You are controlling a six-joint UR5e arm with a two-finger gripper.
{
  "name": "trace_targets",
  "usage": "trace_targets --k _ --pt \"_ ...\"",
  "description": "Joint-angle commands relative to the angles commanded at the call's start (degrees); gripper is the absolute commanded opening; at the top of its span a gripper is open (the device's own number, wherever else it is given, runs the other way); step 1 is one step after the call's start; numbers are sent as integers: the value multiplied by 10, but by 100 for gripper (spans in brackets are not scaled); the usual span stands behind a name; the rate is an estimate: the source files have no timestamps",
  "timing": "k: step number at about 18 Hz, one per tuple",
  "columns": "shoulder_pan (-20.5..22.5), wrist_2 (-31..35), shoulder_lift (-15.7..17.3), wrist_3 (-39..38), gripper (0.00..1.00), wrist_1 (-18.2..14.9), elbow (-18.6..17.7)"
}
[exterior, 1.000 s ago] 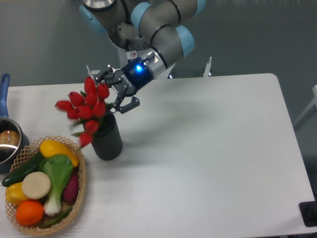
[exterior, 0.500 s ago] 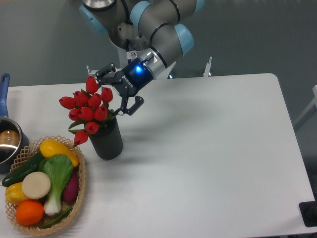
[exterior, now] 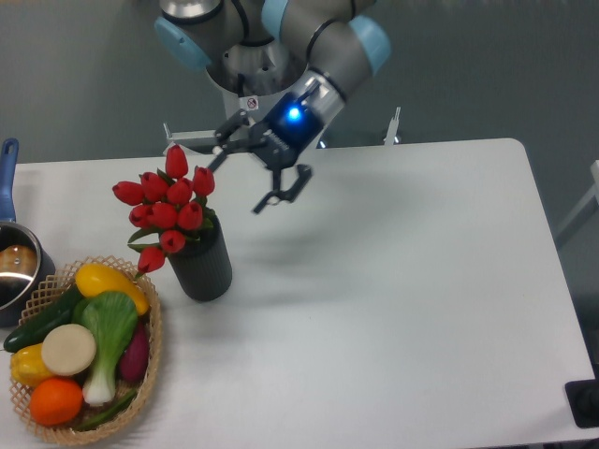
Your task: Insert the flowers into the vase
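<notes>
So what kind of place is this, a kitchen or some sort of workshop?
Most likely a robot test lab, not a kitchen: a plain white table, a robot arm whose end effector hangs open, and staged props such as the flowers in the vase and a basket of vegetables.

Since the earlier frames the gripper [exterior: 247, 170] has let go of the flowers [exterior: 168, 208], its jaws now spread and clear of the buds. It has withdrawn toward 2 o'clock, away from the vase [exterior: 202, 263]. The bunch has settled slightly more upright.
</notes>
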Motion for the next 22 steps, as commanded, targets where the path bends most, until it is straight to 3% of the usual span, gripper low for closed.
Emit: trace_targets --k 5,8,11,14,16,19,22 --pt "62 147 -4 7 100 4 54" --pt "72 228 -62 7 100 4 130" --pt "75 255 -117 6 100 5 203" --pt "79 347 -162 12 100 4 260" --pt "79 401 -183 30 100 5 275" --pt "80 423 -204 75 100 7 285" --pt "80 469 -248 134 100 7 303"
